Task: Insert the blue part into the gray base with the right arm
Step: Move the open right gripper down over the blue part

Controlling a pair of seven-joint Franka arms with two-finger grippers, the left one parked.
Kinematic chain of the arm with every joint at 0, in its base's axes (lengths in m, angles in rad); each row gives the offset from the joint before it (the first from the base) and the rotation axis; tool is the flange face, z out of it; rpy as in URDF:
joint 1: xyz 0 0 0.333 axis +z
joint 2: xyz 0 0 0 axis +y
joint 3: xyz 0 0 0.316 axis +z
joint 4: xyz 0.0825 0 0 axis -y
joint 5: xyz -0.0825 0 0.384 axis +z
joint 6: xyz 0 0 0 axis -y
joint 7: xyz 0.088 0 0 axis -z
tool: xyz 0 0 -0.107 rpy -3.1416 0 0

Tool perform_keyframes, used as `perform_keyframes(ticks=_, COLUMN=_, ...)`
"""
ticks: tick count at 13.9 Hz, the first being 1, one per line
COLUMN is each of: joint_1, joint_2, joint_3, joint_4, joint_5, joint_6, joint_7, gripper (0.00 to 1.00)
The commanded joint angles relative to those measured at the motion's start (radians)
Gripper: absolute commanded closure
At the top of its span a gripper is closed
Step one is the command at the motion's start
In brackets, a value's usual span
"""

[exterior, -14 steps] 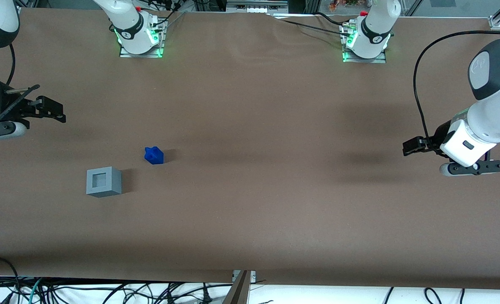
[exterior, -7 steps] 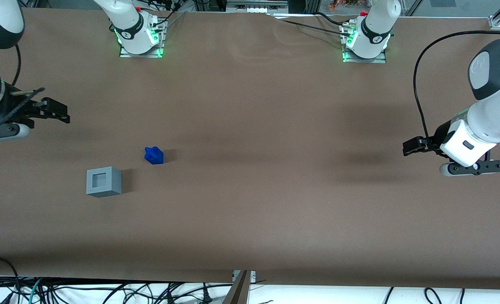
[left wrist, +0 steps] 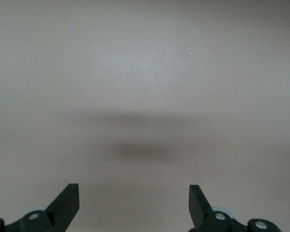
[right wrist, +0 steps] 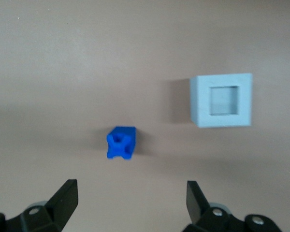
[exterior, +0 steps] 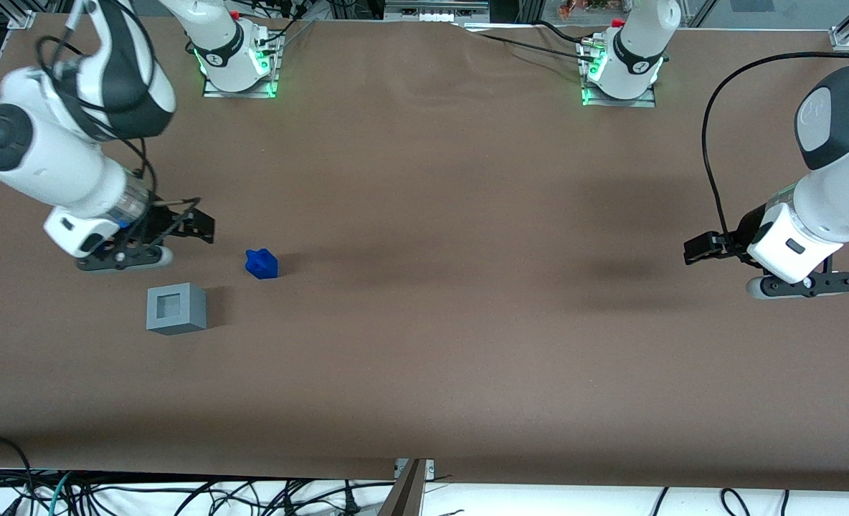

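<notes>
bright-blue knobbly plastic part (exterior: 261,264) lies untouched at frame middle-left, near the light-gray recessed plastic cube (exterior: 176,308); black tool (exterior: 193,225), spread, approaching; next, descend and pinch.

Right arm (exterior: 73,136), white with black joint sections and thin black cables, reaching from its base out over the working end of the table, forearm angled downward toward the front camera. Wrist bent so that the black two-finger gripper (exterior: 193,223) points straight down toward the table, above the surface and holding nothing. In the right wrist view, gripper (right wrist: 130,200) seen from above, fingers (right wrist: 65,197) spread wide apart with bare surface visible between them; tips clear of any contact.
</notes>
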Motion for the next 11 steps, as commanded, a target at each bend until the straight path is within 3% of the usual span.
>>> perform_keyframes(ticks=1, joint_1=-0.016, joint_2=0.03, joint_3=0.026, joint_4=-0.16, joint_5=-0.006, joint_6=0.257, joint_7=0.011, gripper=0.01)
perform_keyframes(ticks=4, joint_1=-0.011, joint_2=0.09, joint_3=0.029, joint_4=-0.289, joint_5=-0.006, joint_6=0.511, joint_7=0.011, gripper=0.01)
perform_keyframes(ticks=11, joint_1=0.021, joint_2=0.149, joint_3=0.031, joint_4=-0.299, joint_5=-0.007, joint_6=0.526, joint_7=0.052, gripper=0.01)
